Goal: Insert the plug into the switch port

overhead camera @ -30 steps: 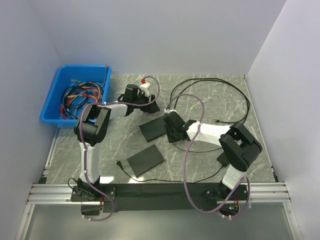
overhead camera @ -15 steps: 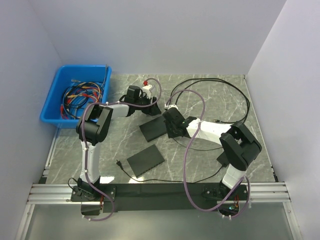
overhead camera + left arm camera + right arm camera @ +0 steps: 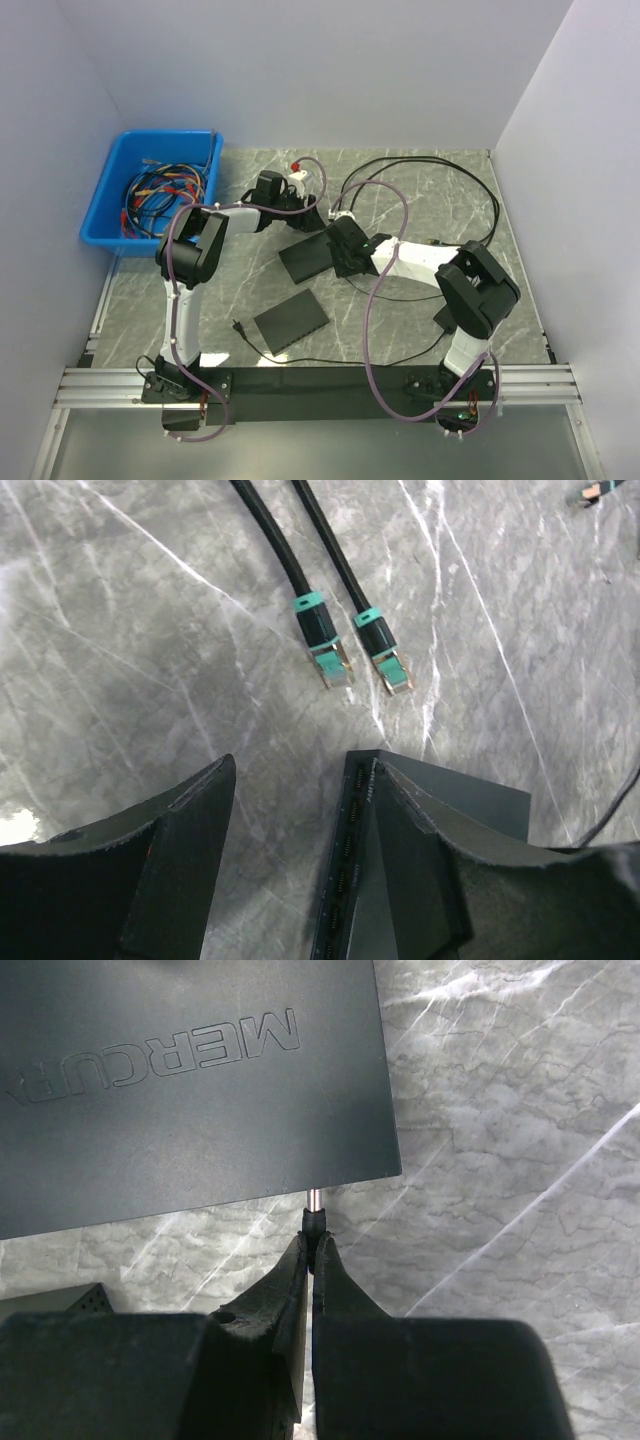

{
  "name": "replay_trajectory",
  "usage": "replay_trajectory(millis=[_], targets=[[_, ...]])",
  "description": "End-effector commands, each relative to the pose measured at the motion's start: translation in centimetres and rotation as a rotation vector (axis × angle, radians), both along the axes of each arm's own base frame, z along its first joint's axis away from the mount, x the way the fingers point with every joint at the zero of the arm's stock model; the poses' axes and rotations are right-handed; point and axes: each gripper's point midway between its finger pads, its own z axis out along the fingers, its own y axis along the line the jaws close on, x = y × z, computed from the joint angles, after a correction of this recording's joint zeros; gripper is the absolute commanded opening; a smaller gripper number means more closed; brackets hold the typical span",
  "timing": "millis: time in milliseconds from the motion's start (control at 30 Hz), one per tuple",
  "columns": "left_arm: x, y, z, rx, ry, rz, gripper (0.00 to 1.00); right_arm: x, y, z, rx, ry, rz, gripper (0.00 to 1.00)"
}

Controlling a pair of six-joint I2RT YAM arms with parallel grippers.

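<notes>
While both arms reach toward the middle of the grey marble table (image 3: 450,200), a blue bin (image 3: 100,205) of tangled wires sits at its far left corner. The left gripper (image 3: 300,765) hangs with its jaws apart over one corner of a flat black switch (image 3: 470,805). The row of ports along that box's side shows between the fingers in the wrist view. A second flat black box (image 3: 291,320) lies nearer the arm bases, apart from the first. The right gripper (image 3: 312,1255) is pressed tight around a thin black plug (image 3: 314,1220), aimed at the switch's edge below the raised lettering on its top. Just beyond the left gripper, a pair of black network cable ends (image 3: 322,640) with green collars lies side by side on the marble, near the switch but not touching it. The plug's small metal tip meets the switch's edge; whether it has entered a socket is hard to tell from this angle.
</notes>
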Motion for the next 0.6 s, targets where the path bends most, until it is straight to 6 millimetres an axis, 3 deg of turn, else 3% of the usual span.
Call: replay_trajectory(millis=[0, 167, 567], targets=[[-0.9, -0.9, 0.5, -0.019, -0.001, -0.065, 0.64, 0.9, 0.1, 0.0, 0.015, -0.023, -0.015, 0.0], [-2.3, -1.2, 1.5, -0.06, -0.004, -0.125, 0.64, 1.2, -0.2, 0.1, 0.009, -0.031, -0.022, 0.0], [-3.9, -1.8, -0.2, -0.03, 0.051, -0.176, 0.66, 1.8, 0.0, 0.5, 0.015, -0.037, -0.018, 0.0]])
